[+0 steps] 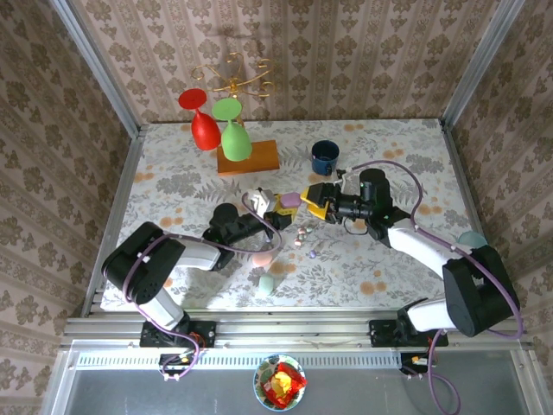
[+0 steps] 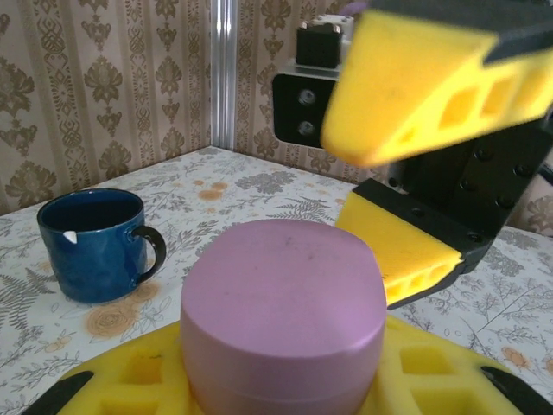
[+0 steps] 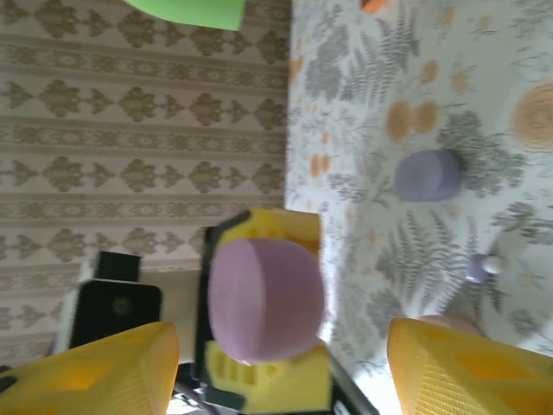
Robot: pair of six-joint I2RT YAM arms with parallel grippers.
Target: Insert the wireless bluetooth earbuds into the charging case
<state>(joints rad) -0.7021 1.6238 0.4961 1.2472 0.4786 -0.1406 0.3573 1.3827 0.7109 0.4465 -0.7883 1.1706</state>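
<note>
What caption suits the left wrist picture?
Left gripper holds a lilac case before the open right gripper, blue mug beside.

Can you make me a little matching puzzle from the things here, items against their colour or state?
1 mug
2 lilac case
3 right gripper
4 green glass

A beside a red glass
B open, holding nothing
C clamped in the left gripper
D dark blue

Pairs: 1-D, 2-C, 3-B, 4-A

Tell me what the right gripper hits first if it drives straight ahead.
The purple case held in the left gripper, dead ahead of the right gripper and its open jaws, though the gap is hard to judge.
</note>
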